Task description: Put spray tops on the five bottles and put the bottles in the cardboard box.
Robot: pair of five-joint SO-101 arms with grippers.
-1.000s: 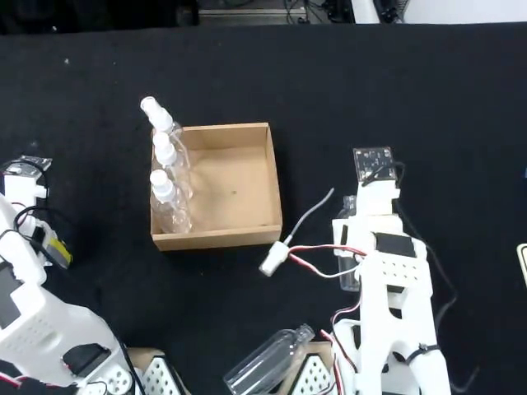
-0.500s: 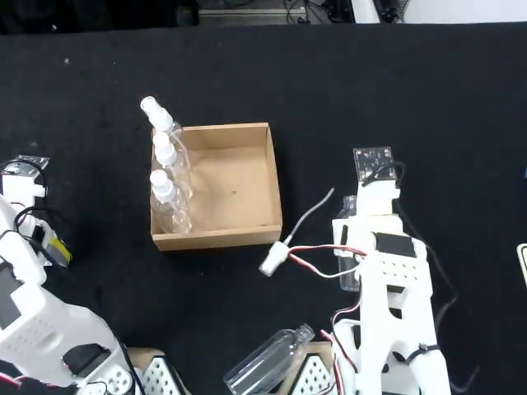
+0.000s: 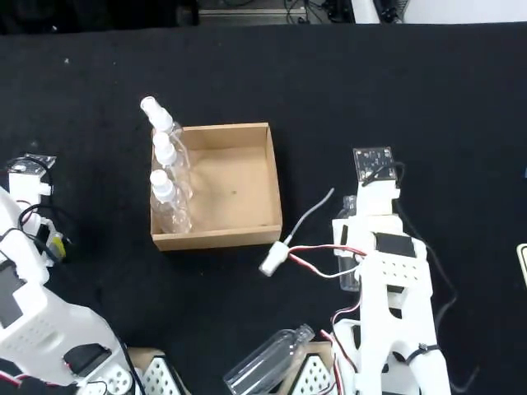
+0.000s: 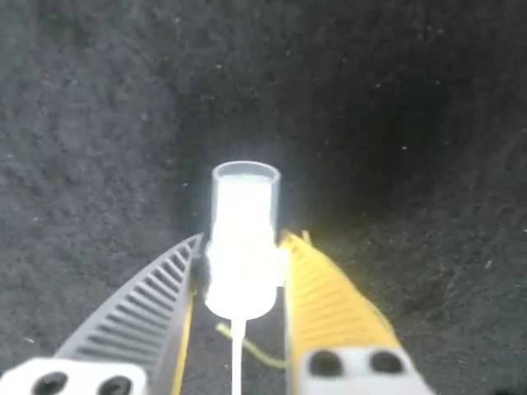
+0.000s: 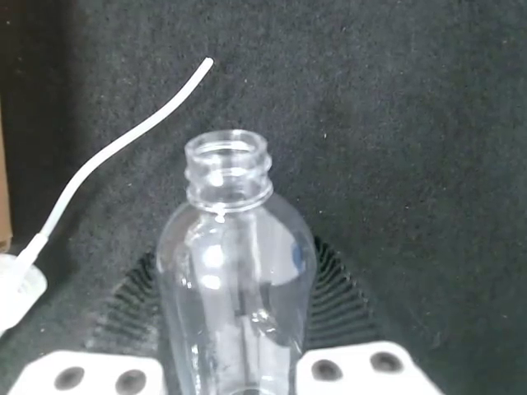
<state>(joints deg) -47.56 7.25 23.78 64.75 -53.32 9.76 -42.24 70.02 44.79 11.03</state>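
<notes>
Three bottles [image 3: 169, 177] with white spray tops stand along one wall inside the cardboard box [image 3: 239, 234]. My right gripper [image 3: 356, 234] [image 5: 239, 276] is shut on a clear bottle [image 5: 235, 247] [image 3: 349, 207] whose neck is open. A loose spray top [image 3: 275, 260] lies on the table between the box and that bottle, and its thin tube [image 5: 123, 140] curves toward the bottle. Another capless bottle [image 3: 268, 362] lies on its side at the near edge. My left gripper [image 4: 239, 271] [image 3: 43, 239], left of the box, is shut on a white spray top [image 4: 241, 247].
The black cloth [image 3: 395, 90] covers the table, with free room behind and to the right of the box. The two arm bases [image 3: 313, 374] stand at the near edge beside the lying bottle. Red and white cables [image 3: 325, 263] hang off the right arm.
My left gripper has shifted slightly and closed on the spray top. The right arm, the bottles and the box have not moved.
</notes>
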